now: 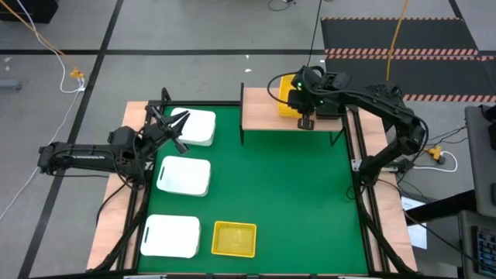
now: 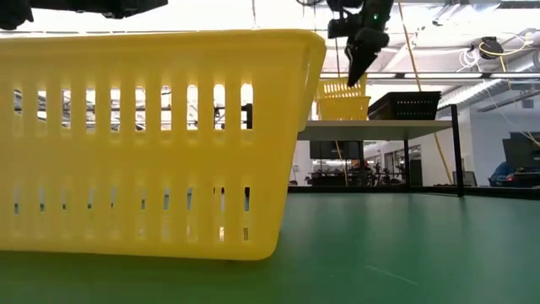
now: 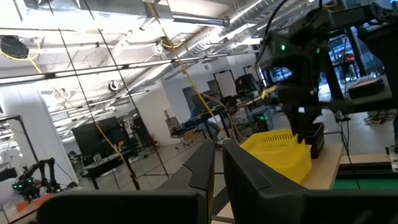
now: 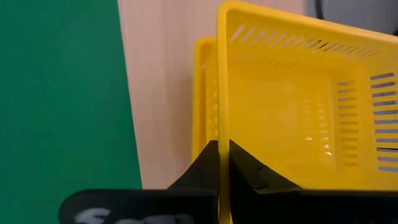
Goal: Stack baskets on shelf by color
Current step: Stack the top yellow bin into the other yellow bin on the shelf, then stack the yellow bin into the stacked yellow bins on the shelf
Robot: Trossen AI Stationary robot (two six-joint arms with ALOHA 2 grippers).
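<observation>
On the shelf, my right gripper is shut on the upper of two nested yellow baskets. The lower one shows beneath it. In the low view, a black basket stands on the shelf beside the yellow pair. A third yellow basket sits near the table's near edge. Three white baskets lie in a row along the left side. My left gripper is shut, raised beside the far white basket, and touches nothing. My right gripper pinches the upper yellow basket's side wall at its rim, one finger inside the basket and one outside. The fingers come from above, pointing down. The basket sits inside the lower yellow basket on the shelf.
The shelf stands at the table's far edge on thin black legs. Bare green table surface lies between the shelf and the near yellow basket. Light wooden strips edge the table.
</observation>
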